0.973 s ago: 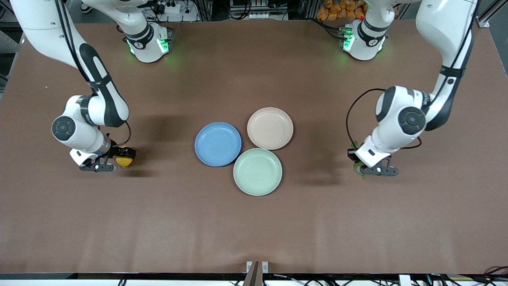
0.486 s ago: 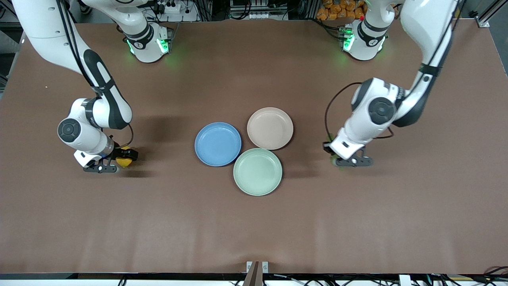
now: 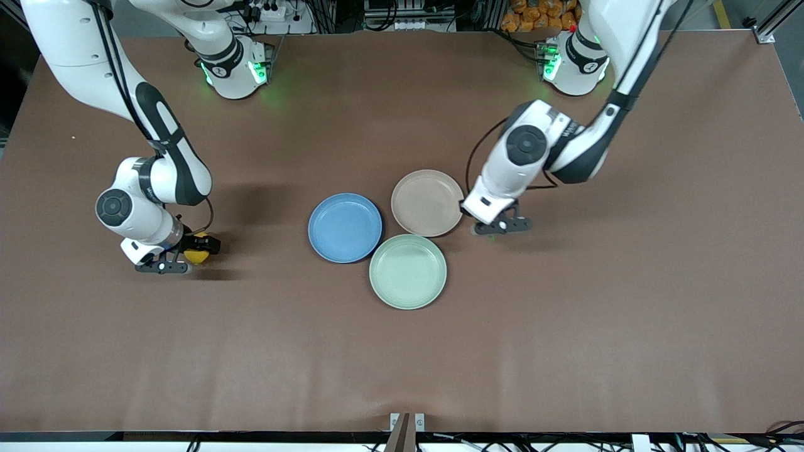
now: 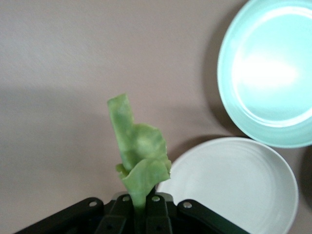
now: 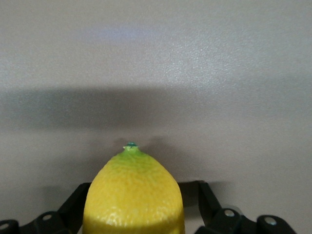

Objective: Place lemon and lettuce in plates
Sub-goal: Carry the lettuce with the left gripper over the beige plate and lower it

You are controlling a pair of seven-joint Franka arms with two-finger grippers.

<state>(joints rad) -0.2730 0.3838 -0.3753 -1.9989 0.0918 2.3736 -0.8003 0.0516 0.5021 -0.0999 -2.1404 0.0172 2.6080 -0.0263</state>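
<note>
Two-arm placing task, seen from the front and from both wrists. The left gripper (image 3: pixel 496 227) is clamped tight on the lettuce (image 4: pixel 139 156), which hangs down limp from between its fingers. It hangs over bare worktop (image 3: pixel 402 351) just beside the beige plate (image 3: pixel 427 203), at that plate's edge toward the left arm's end. The right gripper (image 3: pixel 168 260) sits low toward the right arm's end of the worktop, its jaws wide and set around the lemon (image 3: pixel 197 249). Whether they press the rind cannot be told, nor whether the lemon is off the surface. The blue plate (image 3: pixel 345 227) lies well apart from it, touching or nearly touching the beige plate. The mint plate (image 3: pixel 407 271) lies nearest the front edge.

Risks, as judged from here:
- A release now would probably drop the lettuce on the worktop, since the gripper is not yet over the beige plate.
- The leaf is light and floppy, so it may cling to a finger or drift to the rim.
- The smooth, rounded lemon could slip or roll from a loose hold during the long carry.
- The three plates crowd together, so a small aiming error could land either item in the mint plate.
</note>
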